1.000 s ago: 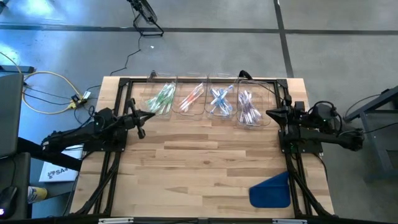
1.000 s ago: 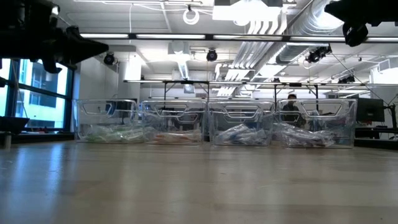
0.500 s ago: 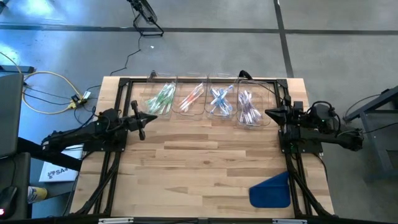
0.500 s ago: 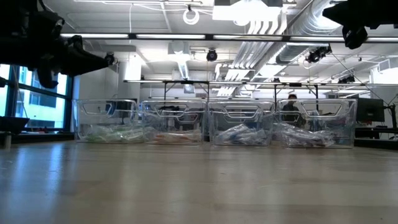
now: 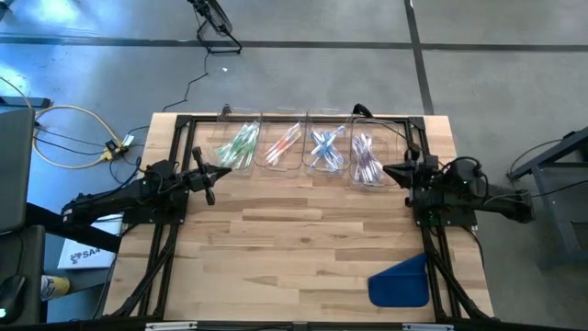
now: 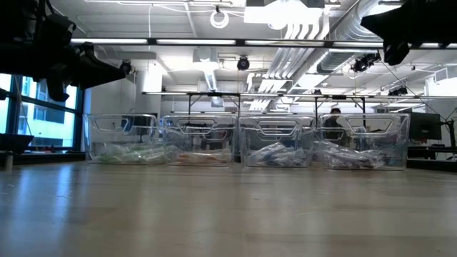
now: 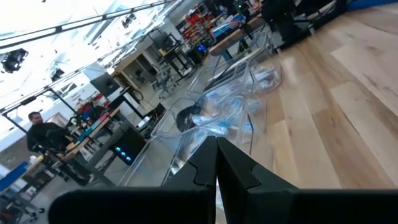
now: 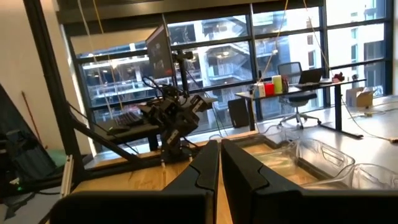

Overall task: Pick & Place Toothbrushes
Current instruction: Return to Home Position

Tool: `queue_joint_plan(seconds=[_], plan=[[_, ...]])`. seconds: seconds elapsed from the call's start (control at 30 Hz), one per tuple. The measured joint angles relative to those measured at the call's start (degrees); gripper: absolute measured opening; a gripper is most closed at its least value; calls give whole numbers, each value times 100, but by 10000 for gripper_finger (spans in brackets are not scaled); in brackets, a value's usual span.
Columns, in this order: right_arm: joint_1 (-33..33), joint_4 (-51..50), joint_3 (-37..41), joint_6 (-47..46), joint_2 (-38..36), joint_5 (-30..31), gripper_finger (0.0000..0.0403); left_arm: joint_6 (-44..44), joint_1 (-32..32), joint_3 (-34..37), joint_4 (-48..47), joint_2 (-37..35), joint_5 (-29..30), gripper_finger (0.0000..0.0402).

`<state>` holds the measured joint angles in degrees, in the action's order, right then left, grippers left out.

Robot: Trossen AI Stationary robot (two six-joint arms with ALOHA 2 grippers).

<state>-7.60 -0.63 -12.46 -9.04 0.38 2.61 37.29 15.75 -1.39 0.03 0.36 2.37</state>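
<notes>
Table (image 5: 303, 244): wooden top, no loose brush visible on it.
Four transparent bins (image 6: 278, 132): one row along the far edge.
Contents, sorted by colour: green toothbrushes (image 5: 239, 142) in the left bin; orange toothbrushes (image 5: 285, 142) middle left; blue toothbrushes (image 5: 326, 147) middle right; violet toothbrushes (image 5: 367, 158) right.
Blue cloth (image 5: 401, 281): near right corner, well apart from the bins.
Left gripper (image 5: 225, 172): raised, just near of the left bin, fingers pressed together, empty.
Right gripper (image 5: 385, 170): raised beside the right bin, clenched on nothing.
Step, as judged: sorting looks complete. Next move calls for keeping the left arm in place and moving the right gripper inward over the right bin.
</notes>
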Motion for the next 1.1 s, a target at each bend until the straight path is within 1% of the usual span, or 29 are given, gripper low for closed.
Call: queue_joint_plan(seconds=[0.3,0.43,0.6,0.73,0.9,1.1], plan=[[0,1002,843,45,0,23,12,21,0,12,-7,0,4,1],[0,1155,1197,181,0,-25,12,36,0,12,-11,0,14,1],[0,990,1197,365,2,-166,12,38,0,14,-15,-1,17,1],[0,774,1197,459,15,4,12,32,0,14,-17,0,17,1],[0,338,1199,457,41,17,12,1,0,16,-13,0,17,1],[0,298,1200,458,46,15,12,5,0,16,-13,0,17,1]])
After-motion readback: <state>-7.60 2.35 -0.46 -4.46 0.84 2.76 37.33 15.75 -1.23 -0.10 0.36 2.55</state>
